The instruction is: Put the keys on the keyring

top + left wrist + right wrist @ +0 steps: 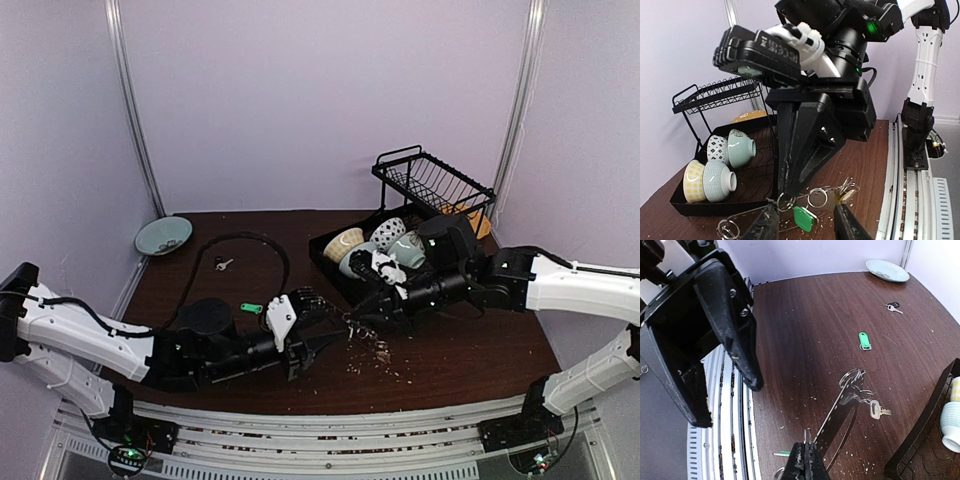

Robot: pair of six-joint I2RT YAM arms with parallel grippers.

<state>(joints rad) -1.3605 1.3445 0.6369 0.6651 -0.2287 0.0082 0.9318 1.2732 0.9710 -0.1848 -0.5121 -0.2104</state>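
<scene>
The keyring (836,412) sits low over the near middle of the table (480,350). It is a thin loop running leftward from my right claw (807,456), whose fingers are pressed together on its wire. A few small rings cluster at its far end, and a silver key (880,411) lies just beside it. A green-tagged key (802,218) rests close to the pinch.

My left claw (806,220) faces it from the left, its fingers spread apart on either side of that green tag, gripping nothing. Both my forearms reach inward, low and nearly level, with the wrists tipped down so the claws meet nose to nose.

Farther left a loose green key (251,308) lies flat. At the far left a small dark-headed key (222,264) lies near a plate (142,240). A black tray (318,248) of bowls stands far right, behind my right wrist.
</scene>
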